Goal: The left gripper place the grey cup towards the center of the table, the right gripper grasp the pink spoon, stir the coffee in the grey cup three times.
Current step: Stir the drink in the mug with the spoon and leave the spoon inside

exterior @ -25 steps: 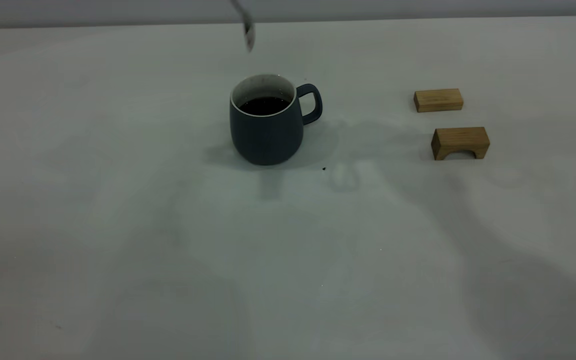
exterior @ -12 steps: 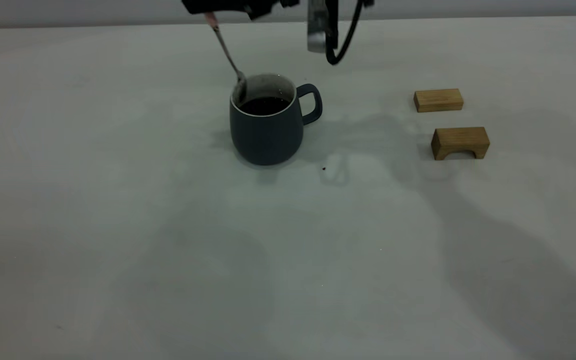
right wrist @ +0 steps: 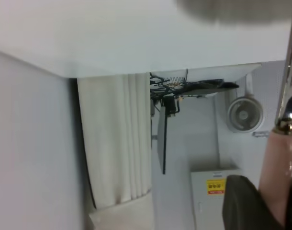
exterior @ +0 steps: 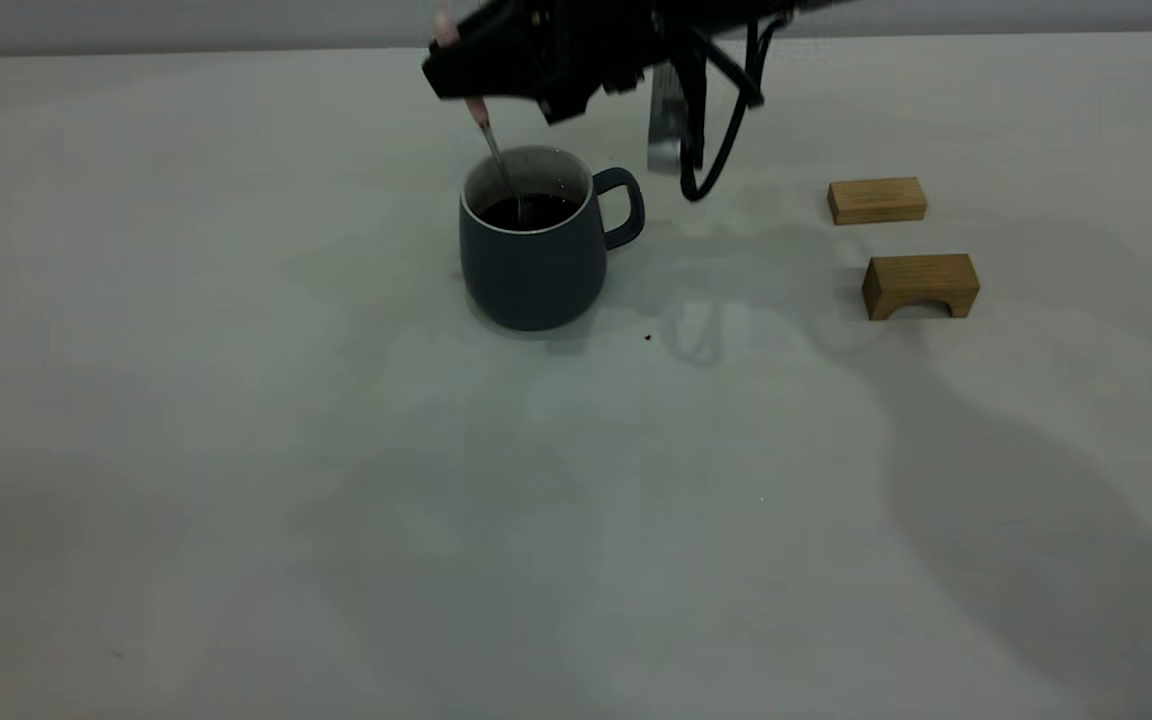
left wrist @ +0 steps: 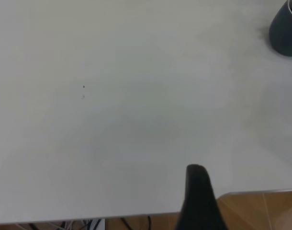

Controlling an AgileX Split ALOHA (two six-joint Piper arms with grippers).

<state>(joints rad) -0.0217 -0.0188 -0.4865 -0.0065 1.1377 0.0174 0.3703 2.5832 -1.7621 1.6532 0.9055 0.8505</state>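
Holding the pink spoon (exterior: 484,135) by its pink handle, the right gripper (exterior: 456,75) hangs just above and behind the grey cup (exterior: 534,250) in the exterior view, fingers closed on the handle. Spoon is tilted, metal stem running down past the cup's white rim, bowl end dipped into the coffee (exterior: 528,211). Cup stands upright on the table (exterior: 236,450), around the middle and toward the far side, loop handle pointing to the view's right. Looping black cables and a silver part hang off the gripper body, just right of the cup handle. Two wooden blocks sit well right of the cup: a flat block (exterior: 877,200) farther back, an arched block (exterior: 920,285) nearer the camera, close to each other but apart. Left wrist view: mostly bare table, the cup's lower side (left wrist: 286,31) cut off at one corner, well away from the left gripper (left wrist: 199,201); only one dark finger of it is visible, over the table edge, so cannot tell if its fingers are open or closed. Right wrist view: pink handle (right wrist: 276,177) and the metal stem are close to the lens, a dark finger (right wrist: 246,203) right beside the handle; room background behind with a curtain (right wrist: 117,143), a fan (right wrist: 245,114).
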